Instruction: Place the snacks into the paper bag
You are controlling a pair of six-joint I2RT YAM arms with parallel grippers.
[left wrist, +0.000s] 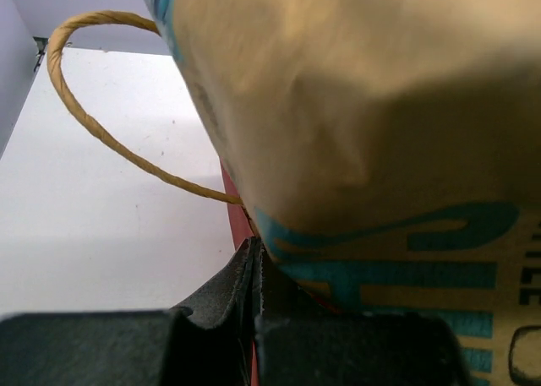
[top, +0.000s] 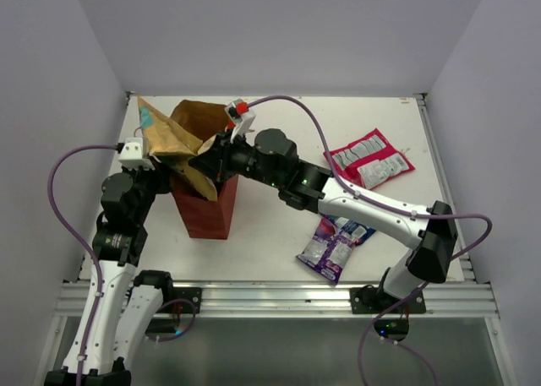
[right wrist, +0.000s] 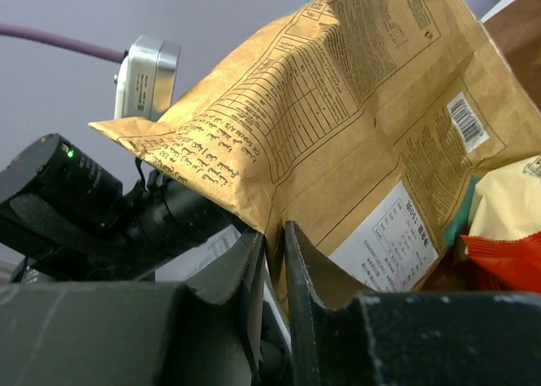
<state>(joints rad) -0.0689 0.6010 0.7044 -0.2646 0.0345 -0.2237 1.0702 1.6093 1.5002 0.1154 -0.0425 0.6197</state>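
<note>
Elbow [top: 433,249] bent, right arm [top: 363,202] reaches over paper bag [top: 207,213].

I can see only part of the mouth of the tall red paper bag [top: 207,213]; the tan-brown foil packet [top: 169,145] covers the rest. Up close, the left wrist view shows that packet blurred and cropped.

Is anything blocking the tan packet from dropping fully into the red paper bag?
Possibly. An orange-red packet already inside sits right beside the tan packet at the mouth of the paper bag. Nothing else visible stands in the way.
</note>
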